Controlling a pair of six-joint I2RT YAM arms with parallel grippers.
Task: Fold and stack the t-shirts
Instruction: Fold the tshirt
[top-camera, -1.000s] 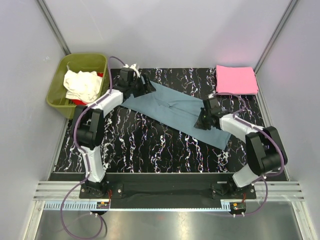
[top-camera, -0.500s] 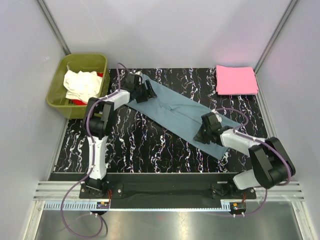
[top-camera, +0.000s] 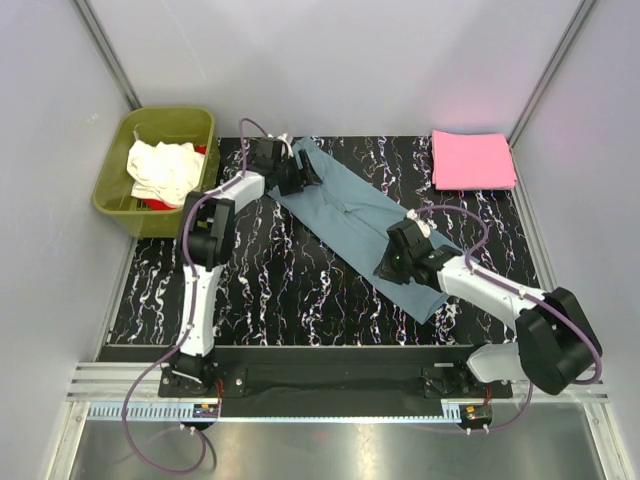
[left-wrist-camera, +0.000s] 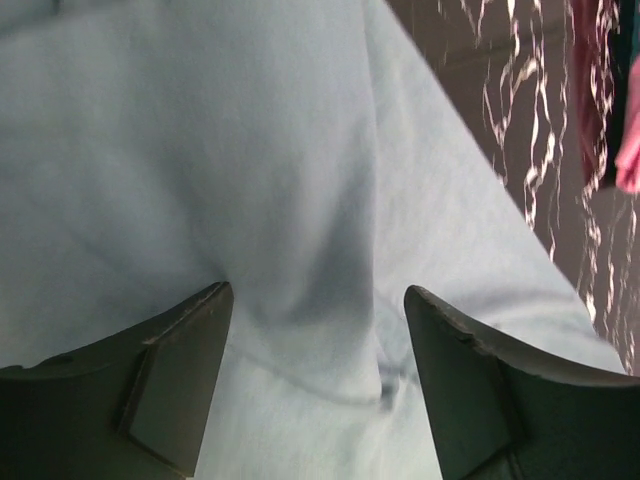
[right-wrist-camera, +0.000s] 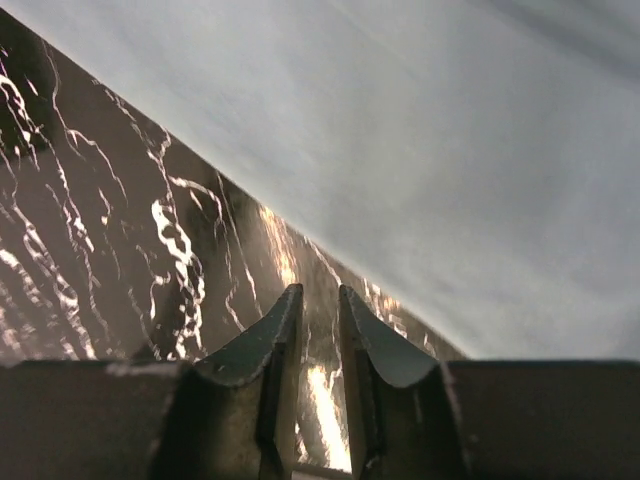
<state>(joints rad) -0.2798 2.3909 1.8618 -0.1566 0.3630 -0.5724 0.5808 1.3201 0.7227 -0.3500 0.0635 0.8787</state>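
The blue-grey t-shirt lies in a long diagonal strip across the table, from back left to front right. My left gripper is over its back-left end. In the left wrist view the gripper is open, with cloth filling the space under the jaws. My right gripper is at the strip's near edge. In the right wrist view the gripper is shut but for a thin gap, empty, over bare table just short of the cloth edge. The pink t-shirt lies folded at the back right.
The olive-green tub stands off the table's back-left corner, holding the crumpled cream-white t-shirt with the red one showing under it. Grey walls close in the left, back and right sides. A strip of pink shows at the left wrist view's right edge.
The left gripper has moved right along the shirt's far end. The right gripper has slid left and nearer, off the cloth to its near edge. The shirt has turned clockwise and shifted.
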